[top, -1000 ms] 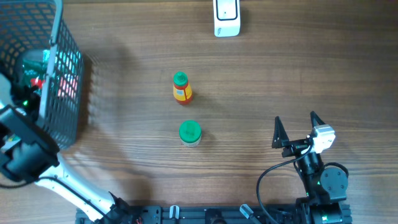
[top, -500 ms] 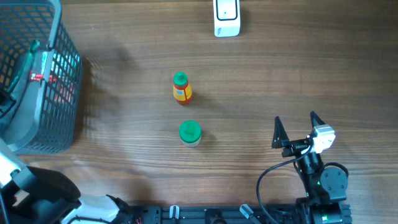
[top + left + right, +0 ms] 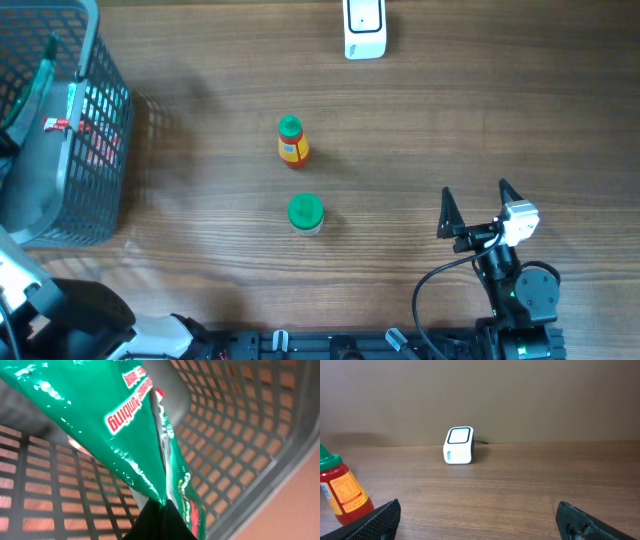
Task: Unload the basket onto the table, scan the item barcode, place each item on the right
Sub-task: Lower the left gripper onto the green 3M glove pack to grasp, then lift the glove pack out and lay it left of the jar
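Left claw [image 3: 151, 519] clenched on green bag [image 3: 120, 415], above basket [image 3: 105, 110] at left of surface [image 3: 450, 110]. Right claw [image 3: 474, 192] released, empty, front right. Scanner [image 3: 364, 28] at far edge; bottle [image 3: 291, 140] and jar [image 3: 305, 213] mid-surface.

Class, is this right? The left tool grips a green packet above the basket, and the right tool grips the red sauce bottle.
No. The right tool is open and empty; the red sauce bottle stands apart from it on the table, as the overhead view shows. The left tool does grip the green packet above the basket.
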